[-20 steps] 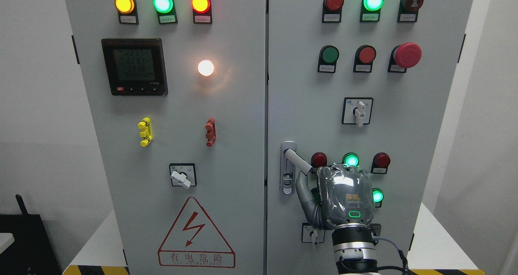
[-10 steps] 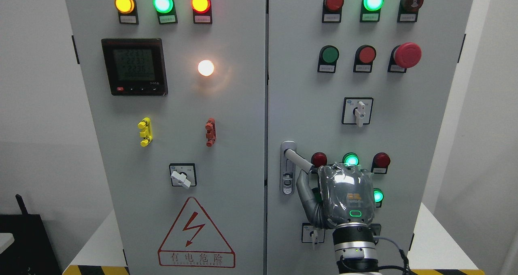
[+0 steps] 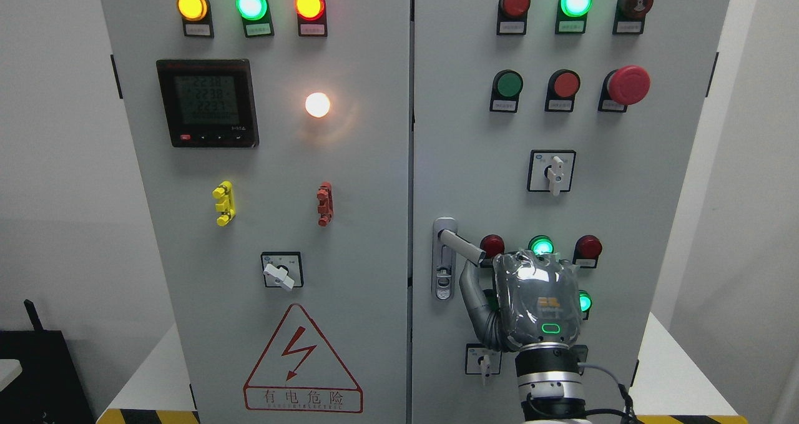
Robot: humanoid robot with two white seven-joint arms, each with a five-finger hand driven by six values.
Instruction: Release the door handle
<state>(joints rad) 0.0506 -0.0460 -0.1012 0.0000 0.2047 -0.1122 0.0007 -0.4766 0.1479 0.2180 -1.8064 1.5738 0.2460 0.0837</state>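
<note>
We see the right hand (image 3: 534, 302) raised at the lower part of the right door (image 3: 574, 193), back of the hand to the camera, thumb (image 3: 472, 293) up just under the free end of the door handle (image 3: 460, 246); the other fingers are hidden, so we cannot tell whether it is gripping or let go. The handle sits near that door's left edge, swung out and down-right from its lock plate (image 3: 444, 268). We judge it rigid metal, smooth, pivoting stiffly; best held at the free end for leverage. Readable writing: the warning triangle (image 3: 303, 358) on the left door's bottom edge says 有电危险; the meter (image 3: 207, 102) digits are too blurry, and the button labels too small.
</note>
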